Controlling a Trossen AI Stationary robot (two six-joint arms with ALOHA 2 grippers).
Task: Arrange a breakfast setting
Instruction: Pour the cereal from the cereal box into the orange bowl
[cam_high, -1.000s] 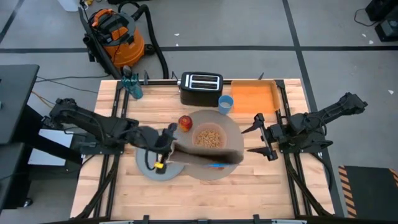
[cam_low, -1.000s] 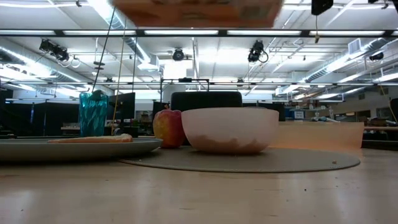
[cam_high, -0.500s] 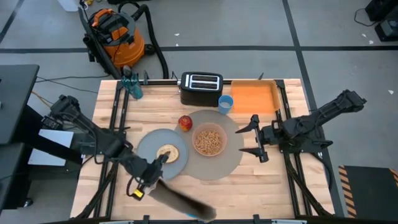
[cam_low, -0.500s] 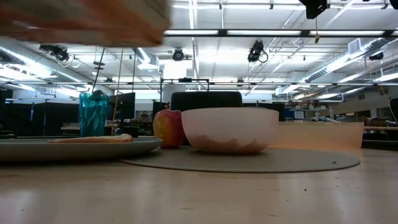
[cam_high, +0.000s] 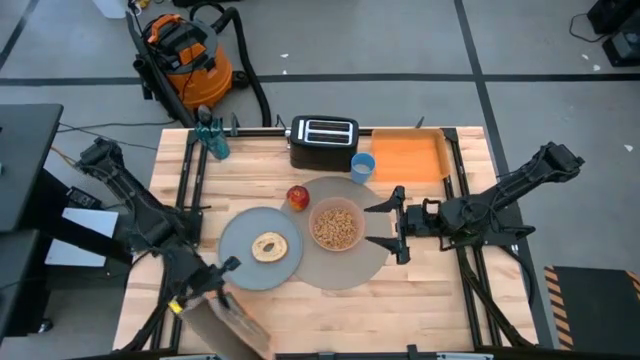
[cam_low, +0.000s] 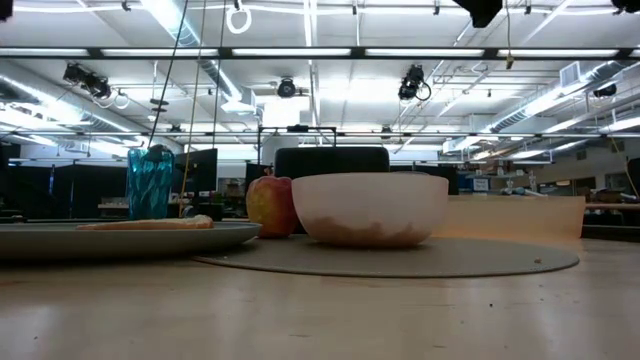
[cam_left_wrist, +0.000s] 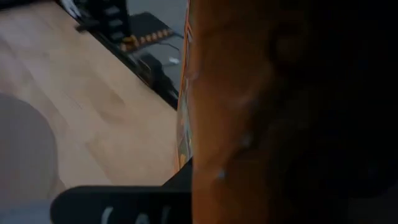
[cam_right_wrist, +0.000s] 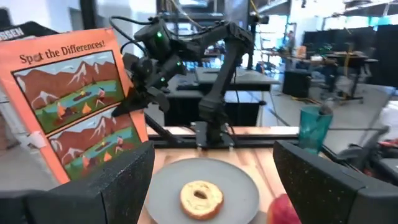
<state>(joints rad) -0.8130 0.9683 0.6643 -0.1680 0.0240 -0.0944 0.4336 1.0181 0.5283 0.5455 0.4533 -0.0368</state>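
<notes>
Left gripper (cam_high: 205, 290) jaws clamp an orange cereal box (cam_right_wrist: 81, 102) at the counter's (cam_high: 420, 300) front-left corner, right gripper (cam_high: 392, 222) jaws open beside the light, rigid translucent pink bowl (cam_high: 337, 224) on the large grey round mat (cam_high: 370, 262); grip its rim.

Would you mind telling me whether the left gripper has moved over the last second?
Yes. The left gripper, shut on the cereal box, swung from over the mat, past the plate, to the table's near-left edge.
</notes>
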